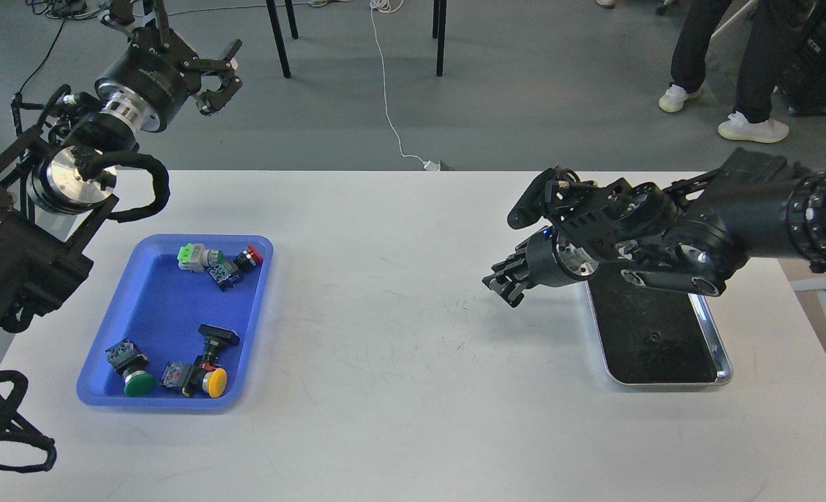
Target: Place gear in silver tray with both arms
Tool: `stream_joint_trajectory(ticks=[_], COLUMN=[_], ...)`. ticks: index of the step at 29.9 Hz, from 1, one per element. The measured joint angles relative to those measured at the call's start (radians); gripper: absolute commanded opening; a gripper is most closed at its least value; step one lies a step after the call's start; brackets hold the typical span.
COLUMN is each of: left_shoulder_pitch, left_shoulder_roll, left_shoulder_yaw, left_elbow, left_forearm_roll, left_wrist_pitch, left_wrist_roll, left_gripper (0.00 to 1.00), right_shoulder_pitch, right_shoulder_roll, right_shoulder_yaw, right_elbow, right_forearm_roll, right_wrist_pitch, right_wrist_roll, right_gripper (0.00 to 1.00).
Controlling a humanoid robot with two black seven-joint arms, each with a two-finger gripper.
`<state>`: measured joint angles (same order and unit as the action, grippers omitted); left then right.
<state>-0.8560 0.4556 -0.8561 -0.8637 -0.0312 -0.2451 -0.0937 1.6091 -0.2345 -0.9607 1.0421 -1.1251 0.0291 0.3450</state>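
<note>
Your left gripper (219,73) has its jaws wide apart, holding nothing. For your right gripper (505,282) I cannot tell. The silver tray (723,362), shiny rim and dark bottom, lies to the right of the right jaws, partly under the right arm.

White counter (399,348) bearing a blue plastic tray (149,307) at left. Tray contents: a green-capped pushbutton switch (193,256) and a red-capped switch (249,256) at the far end; a green-capped switch (130,369), a yellow-capped switch (200,378) and a black-capped switch (215,338) at the near end. Beyond the counter: grey floor, a white cable (388,104), black furniture legs (278,38), and a bystander's white shoes (751,127).
</note>
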Motion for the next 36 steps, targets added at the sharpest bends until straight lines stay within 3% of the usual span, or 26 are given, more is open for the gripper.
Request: stream_joint_trajectory(ticks=[10, 17, 25, 28, 34, 36], left_shoulder_pitch=[0.006, 0.023, 0.025, 0.026, 0.027, 0.028], left_shoulder_roll=[0.005, -0.001, 0.004, -0.001, -0.005, -0.002], left_shoulder_yaw=[0.001, 0.004, 0.008, 0.009, 0.009, 0.005], left_elbow=[-0.003, -0.002, -0.003, -0.003, -0.003, -0.003], left_forearm_roll=[-0.001, -0.001, -0.001, -0.001, -0.002, -0.003], left_wrist_pitch=[0.004, 0.008, 0.009, 0.009, 0.008, 0.006], left_wrist_roll=[0.0, 0.0, 0.0, 0.001, 0.004, 0.004], left_gripper=[0.97, 0.97, 0.97, 0.97, 0.98, 0.98], right_shoulder_pitch=[-0.054, -0.188, -0.25, -0.256, -0.244, -0.238], right_shoulder_roll=[-0.313, -0.317, -0.309, -0.318, -0.354, -0.382], right_shoulder_yaw=[-0.003, 0.006, 0.025, 0.028, 0.066, 0.151], right_elbow=[0.044, -0.059, -0.098, -0.094, -0.086, -0.087], right_forearm_roll=[-0.263, -0.278, -0.278, -0.279, -0.266, -0.253], right_wrist_pitch=[-0.032, -0.092, -0.117, -0.119, -0.138, -0.144], right_wrist_roll=[0.0, -0.001, -0.003, -0.003, -0.002, -0.001], right_gripper=[0.22, 0.24, 0.39, 0.51, 0.89, 0.95])
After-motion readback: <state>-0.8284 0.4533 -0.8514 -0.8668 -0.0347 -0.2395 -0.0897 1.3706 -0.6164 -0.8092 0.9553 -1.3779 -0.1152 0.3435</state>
